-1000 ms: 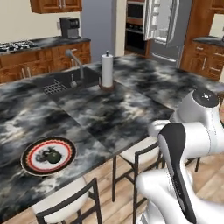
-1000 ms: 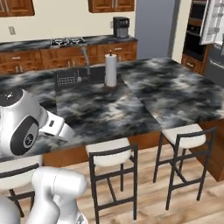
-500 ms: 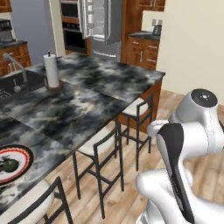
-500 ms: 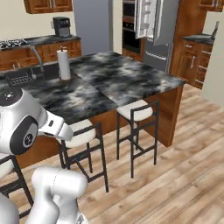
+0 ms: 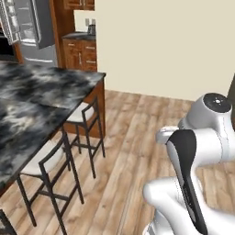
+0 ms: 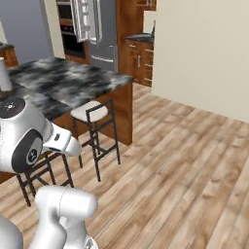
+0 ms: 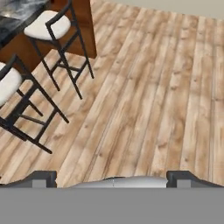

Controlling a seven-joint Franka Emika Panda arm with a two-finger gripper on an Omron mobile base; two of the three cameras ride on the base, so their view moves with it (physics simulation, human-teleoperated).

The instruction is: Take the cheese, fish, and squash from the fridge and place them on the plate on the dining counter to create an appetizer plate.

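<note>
**Fridge far off at eleven o'clock, claw empty**

Your claw (image 7: 112, 178) hangs wide open over bare wooden floor, holding nothing. The stools (image 5: 48, 163) stand at ten o'clock along the worktop (image 5: 32, 98). Beyond them the fridge (image 6: 95, 26), door ajar, lies at eleven o'clock, well apart. Since a second ago the base has swung right, so the plate has left the left base view.

Fridge (image 6: 95, 29) open — marbled dining counter (image 5: 32, 98) nearby
</note>
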